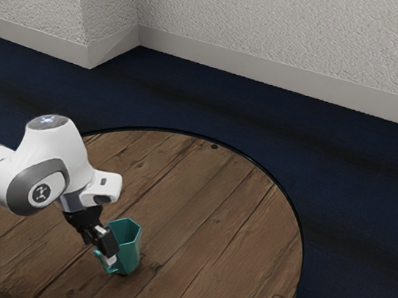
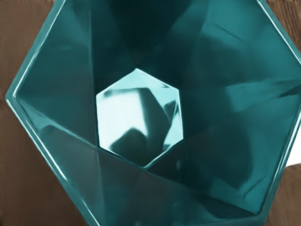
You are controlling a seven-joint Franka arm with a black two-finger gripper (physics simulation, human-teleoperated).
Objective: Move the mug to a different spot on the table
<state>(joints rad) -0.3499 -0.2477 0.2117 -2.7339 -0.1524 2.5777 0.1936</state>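
One teal mug stands upright on the round wooden tabletop, in its near part toward the exterior view's left. The white arm comes in from that side, and its black claw sits low against the mug's side facing the arm. I cannot tell whether the claw is open or closed. Dark blue floor surrounds the tabletop.

From the wrist, the camera looks straight down into the mug, with its six-sided rim and pale bottom. Brown tabletop shows beside the rim.

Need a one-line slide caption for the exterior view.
Franka gripper at the side of an upright teal mug on a round wooden table.
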